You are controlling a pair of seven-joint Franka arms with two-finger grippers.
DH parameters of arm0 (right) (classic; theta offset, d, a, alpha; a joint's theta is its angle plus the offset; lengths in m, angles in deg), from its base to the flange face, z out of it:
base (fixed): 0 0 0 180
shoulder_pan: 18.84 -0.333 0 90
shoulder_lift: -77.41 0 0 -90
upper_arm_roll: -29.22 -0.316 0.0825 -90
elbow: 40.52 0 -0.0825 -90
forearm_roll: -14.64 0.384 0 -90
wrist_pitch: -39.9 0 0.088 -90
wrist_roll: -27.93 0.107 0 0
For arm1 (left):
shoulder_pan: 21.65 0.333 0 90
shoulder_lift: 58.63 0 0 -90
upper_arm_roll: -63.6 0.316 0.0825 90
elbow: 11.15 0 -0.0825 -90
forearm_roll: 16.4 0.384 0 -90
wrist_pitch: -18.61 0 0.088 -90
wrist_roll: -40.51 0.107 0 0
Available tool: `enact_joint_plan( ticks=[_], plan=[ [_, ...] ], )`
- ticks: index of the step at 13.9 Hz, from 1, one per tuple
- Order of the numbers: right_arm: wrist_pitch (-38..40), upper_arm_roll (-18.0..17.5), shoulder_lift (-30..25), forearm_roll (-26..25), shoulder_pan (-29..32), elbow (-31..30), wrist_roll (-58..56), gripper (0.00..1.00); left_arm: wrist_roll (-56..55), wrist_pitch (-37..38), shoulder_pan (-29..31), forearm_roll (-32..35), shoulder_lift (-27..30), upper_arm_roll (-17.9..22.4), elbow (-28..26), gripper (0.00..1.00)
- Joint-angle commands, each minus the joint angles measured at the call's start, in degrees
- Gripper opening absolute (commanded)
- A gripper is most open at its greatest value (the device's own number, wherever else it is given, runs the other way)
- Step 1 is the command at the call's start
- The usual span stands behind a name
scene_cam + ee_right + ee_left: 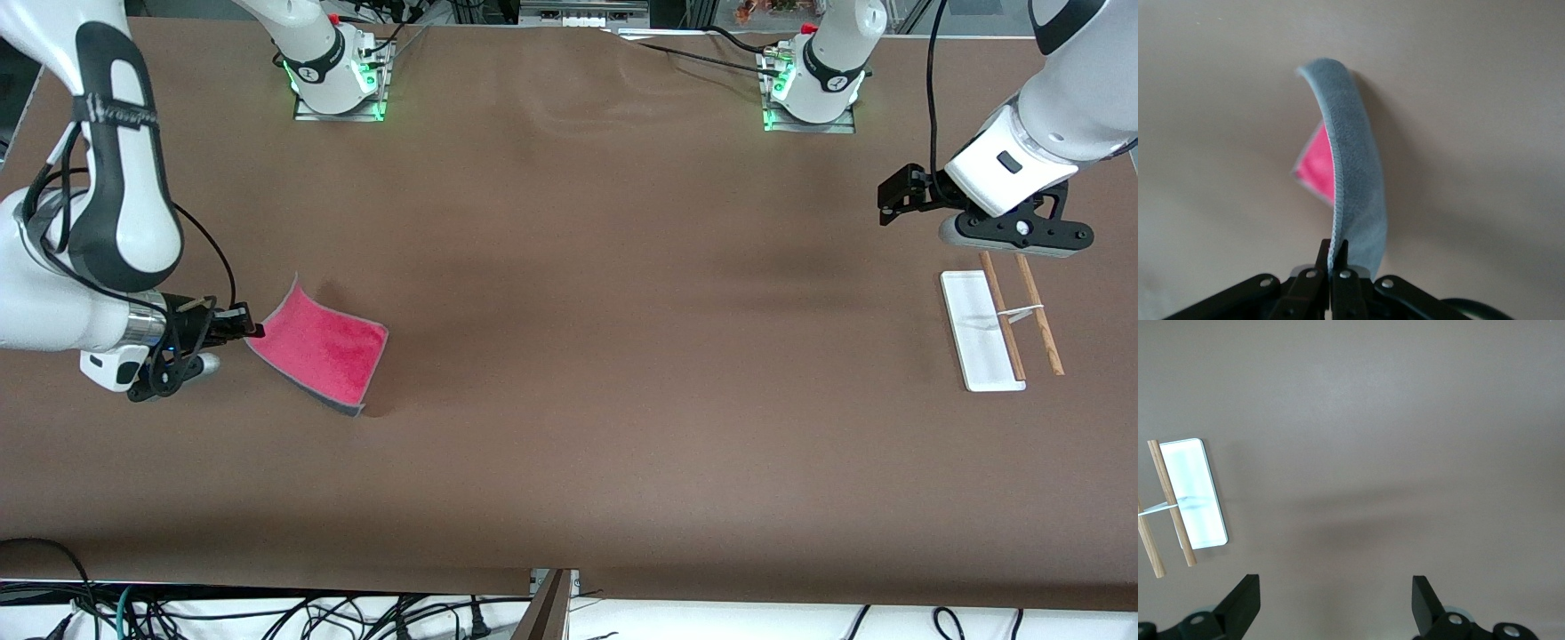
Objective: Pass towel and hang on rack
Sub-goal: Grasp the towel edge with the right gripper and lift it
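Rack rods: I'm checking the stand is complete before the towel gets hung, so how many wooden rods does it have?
2. One rod lies along the white base plate; the other rod runs parallel beside it, toward the left arm's end of the table. None appear hidden.

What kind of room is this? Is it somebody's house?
Probably not a house; it looks like a robot lab. Two robot arms are bolted to a big brown table, cables tangle below its edge, and only a towel and a small rack sit there for practice.

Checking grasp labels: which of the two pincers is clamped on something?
The right pincer, shut on the towel edge; the left pincer hangs open beside the rack.
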Motion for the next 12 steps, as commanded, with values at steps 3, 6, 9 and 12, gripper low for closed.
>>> enact_joint_plan(
  ticks=[3,6,9,12],
  plan=[
    [8.7,0.3,-2.0,-6.7,-8.2,8.4,14.5,0.0,0.7,1.2,0.7,-1.0,-0.3,-0.3,1.1,1.0],
    [14.5,0.3,-2.6,-9.7,-13.9,13.1,22.6,0.0,0.9,1.6,2.1,-4.6,-0.3,-0.3,0.8,1.0],
    [21.7,0.2,-2.5,-9.5,-17.7,19.9,32.0,0.0,3.1,4.8,2.6,-7.4,-1.9,-0.3,0.9,1.0],
    [25.6,0.0,-2.3,-9.1,-21.9,24.2,41.5,0.0,13.5,4.9,4.4,-9.8,-3.4,-0.3,0.8,1.0]
  ],
)
